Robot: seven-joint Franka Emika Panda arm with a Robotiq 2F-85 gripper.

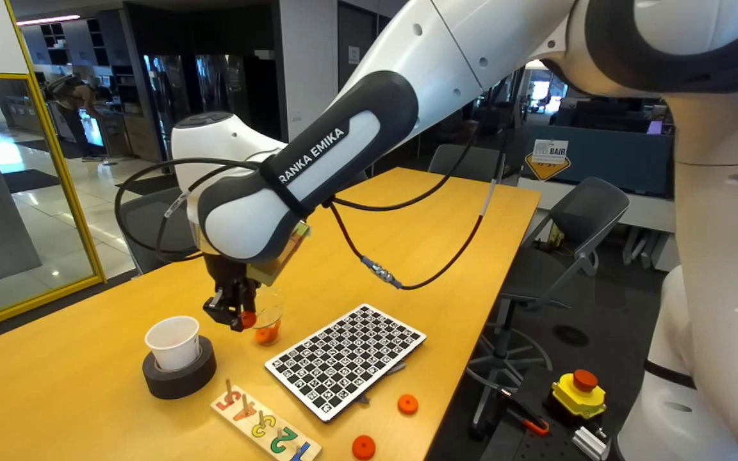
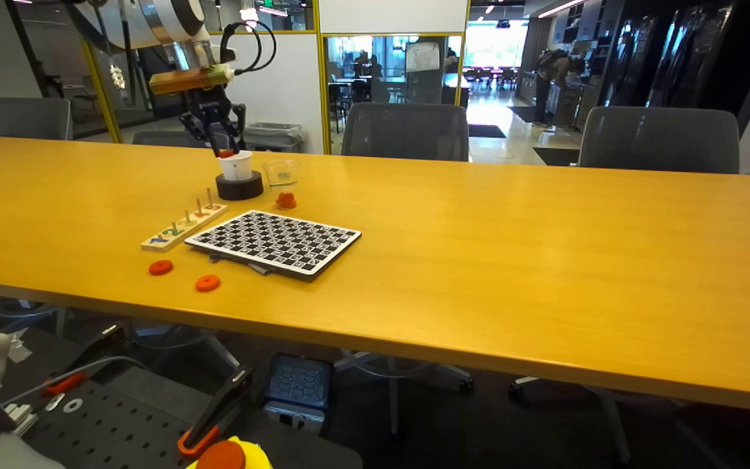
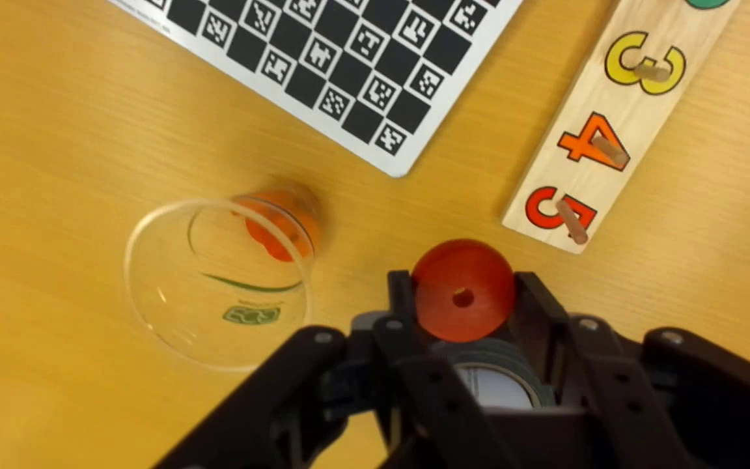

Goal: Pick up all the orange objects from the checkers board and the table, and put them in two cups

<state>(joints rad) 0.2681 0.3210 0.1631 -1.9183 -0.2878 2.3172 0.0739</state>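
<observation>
Orange disc hangs in the gripper, jaws closed on its edges, near the clear tumbler; released off-centre, it could glance off the white cup and join two discs on the table.

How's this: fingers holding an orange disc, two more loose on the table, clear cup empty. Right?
No, the clear cup isn't empty: the wrist view shows orange pieces in it. Rest stands: fingers holding an orange disc, two more loose on the table.
</observation>
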